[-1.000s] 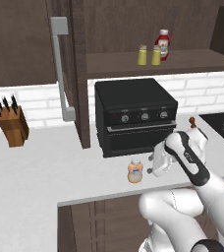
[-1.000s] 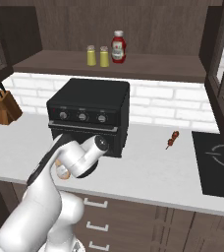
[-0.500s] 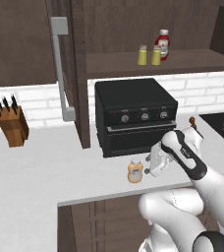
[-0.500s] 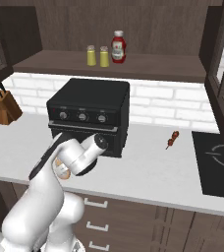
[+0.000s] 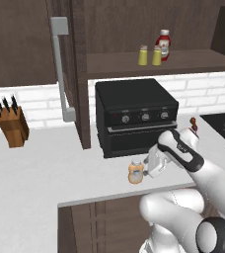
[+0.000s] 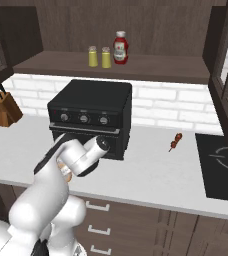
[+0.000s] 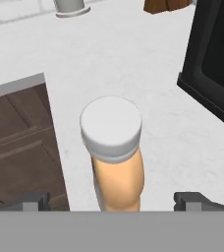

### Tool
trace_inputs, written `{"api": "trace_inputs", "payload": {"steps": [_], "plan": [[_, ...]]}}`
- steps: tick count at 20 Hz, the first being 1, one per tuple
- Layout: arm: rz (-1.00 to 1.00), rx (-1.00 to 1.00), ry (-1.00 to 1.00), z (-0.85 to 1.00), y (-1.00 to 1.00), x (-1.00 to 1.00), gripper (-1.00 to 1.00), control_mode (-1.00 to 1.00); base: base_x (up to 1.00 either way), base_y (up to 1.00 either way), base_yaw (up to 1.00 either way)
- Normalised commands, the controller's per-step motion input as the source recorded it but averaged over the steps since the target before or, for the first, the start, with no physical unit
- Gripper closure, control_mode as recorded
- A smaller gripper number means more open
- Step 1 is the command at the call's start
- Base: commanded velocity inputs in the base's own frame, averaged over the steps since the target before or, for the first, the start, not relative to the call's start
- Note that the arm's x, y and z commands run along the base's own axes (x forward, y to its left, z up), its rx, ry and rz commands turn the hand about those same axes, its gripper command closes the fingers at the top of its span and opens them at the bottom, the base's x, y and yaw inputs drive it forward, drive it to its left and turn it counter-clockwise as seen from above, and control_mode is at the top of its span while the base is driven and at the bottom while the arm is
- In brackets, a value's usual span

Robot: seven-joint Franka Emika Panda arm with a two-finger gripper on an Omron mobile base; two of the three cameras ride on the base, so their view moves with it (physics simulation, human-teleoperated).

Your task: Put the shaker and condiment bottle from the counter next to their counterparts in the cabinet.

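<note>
Condiment bottle (image 7: pixel 115 162) base cut off

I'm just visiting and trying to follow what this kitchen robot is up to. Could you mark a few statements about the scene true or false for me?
1. Two small yellow-olive shakers stand side by side on the cabinet shelf. True.
2. The squat peach-orange bottle with a white cap is already on that shelf. False: it stands on the white-grey counter, in front of the black oven.
3. The gripper is clamped shut on the peach-orange bottle. False: its fingers are spread wide on either side of the bottle, not closed on it.
4. A wooden knife block sits on the counter, left of the oven. True.
5. The red white-capped bottle lies tipped over. False: it stands upright beside the shakers.
</note>
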Motion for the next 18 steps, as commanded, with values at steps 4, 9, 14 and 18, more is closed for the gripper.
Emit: {"api": "trace_inputs", "payload": {"steps": [4, 9, 14, 18], "plan": [[0.0, 0.0, 0.0, -0.31, 0.14, 0.0, -1.0, -1.0, 0.0, 0.0, 0.0], [0.0, 0.0, 0.0, -0.3, 0.2, 0.0, -1.0, -1.0, 0.0, 0.0, 0.0], [0.0, 0.0, 0.0, -0.31, 0.22, 0.01, -1.0, -1.0, 0.0, 0.0, 0.0], [0.0, 0.0, 0.0, -0.34, 0.2, 0.01, -1.0, -1.0, 0.0, 0.0, 0.0]]}}
